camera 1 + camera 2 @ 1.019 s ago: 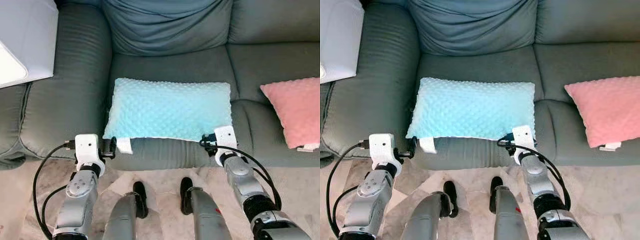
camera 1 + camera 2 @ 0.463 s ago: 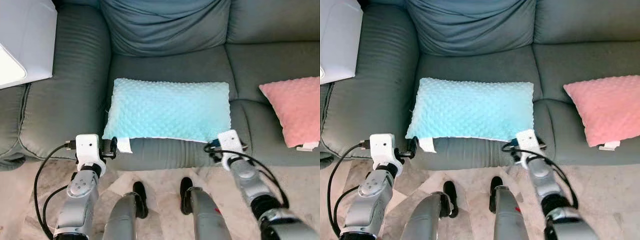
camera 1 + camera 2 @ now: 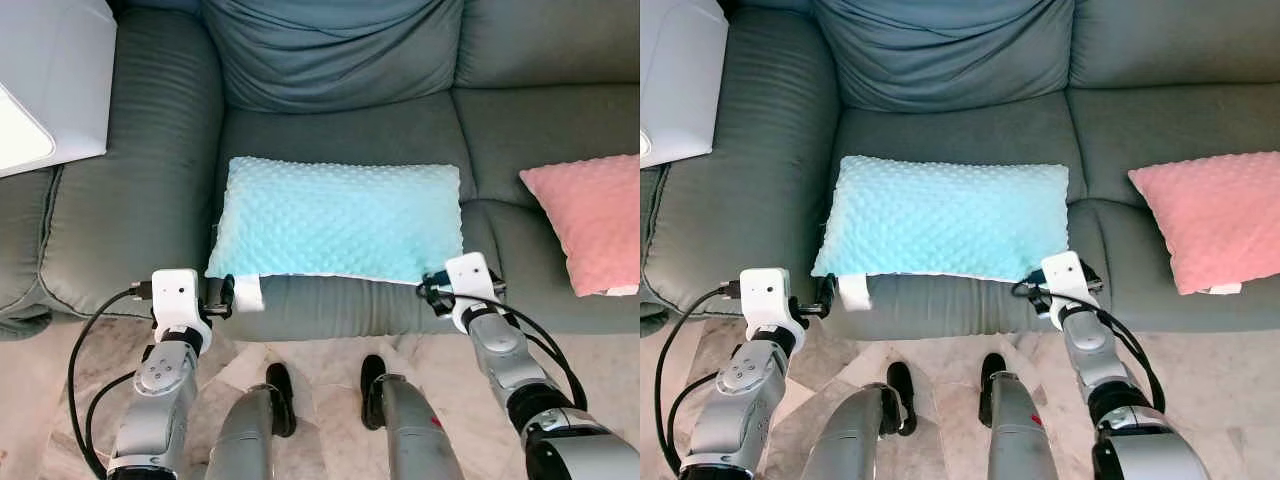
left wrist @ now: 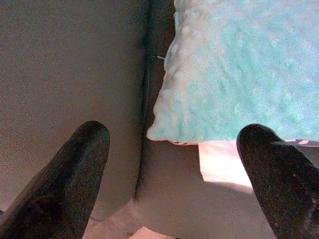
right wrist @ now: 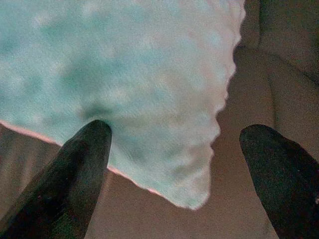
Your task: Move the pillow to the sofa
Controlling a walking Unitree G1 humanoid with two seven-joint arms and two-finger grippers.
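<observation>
A light teal dimpled pillow (image 3: 338,220) lies flat on the left seat of the grey-green sofa (image 3: 130,200), its front edge at the seat's edge. My left gripper (image 3: 222,296) is open just off the pillow's front left corner, its fingers (image 4: 65,174) spread wide with the corner (image 4: 244,69) ahead of them. At the front right corner my right gripper (image 3: 432,290) is also open; one finger (image 5: 75,169) lies over the pillow (image 5: 124,74), the other over the sofa. Neither gripper holds anything.
A pink pillow (image 3: 590,215) rests on the right seat. A white boxy object (image 3: 50,80) sits on the sofa's left arm. A loose back cushion (image 3: 330,50) leans behind the teal pillow. My legs and feet (image 3: 280,385) stand on pale stone floor against the sofa's front.
My right arm has shifted to the right, along the seat's front edge at the pillow's corner. The left arm and the pillow have stayed put.
</observation>
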